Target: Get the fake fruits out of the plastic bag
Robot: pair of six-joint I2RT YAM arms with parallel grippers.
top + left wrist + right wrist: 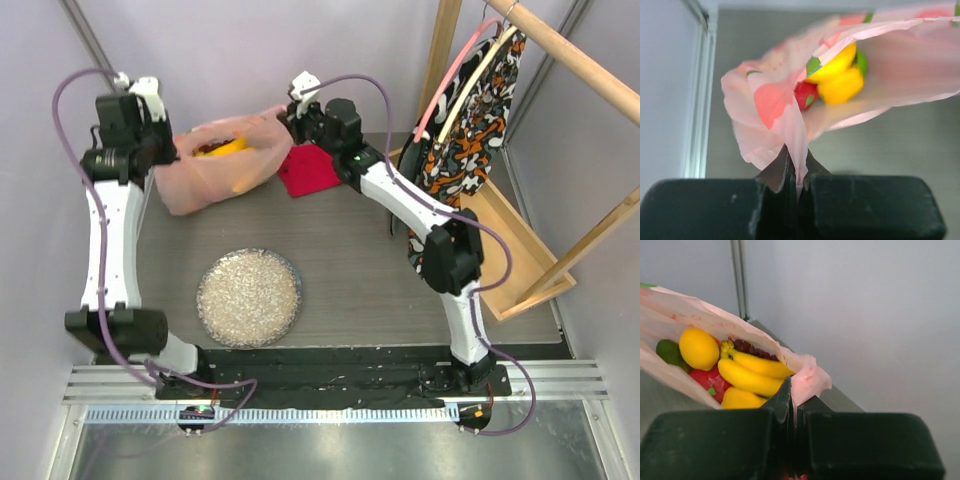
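Bag (205, 180) pinched by left gripper (796, 172), right gripper (792, 402)

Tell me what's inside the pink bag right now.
Inside the plastic bag: bananas, a round yellow fruit, a green fruit, a red piece and dark grapes. Anything beneath them is covered.

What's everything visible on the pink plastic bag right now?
The plastic bag is thin, translucent pale pink film with reddish and green print, crinkled. It is stretched between both arms at the table's far left: left claw shut on one edge, right claw on the opposite edge. Its open mouth shows bananas, a yellow round fruit, a red piece and dark grapes inside. A red cloth lies beside it. Whether its base rests on the table is unclear.
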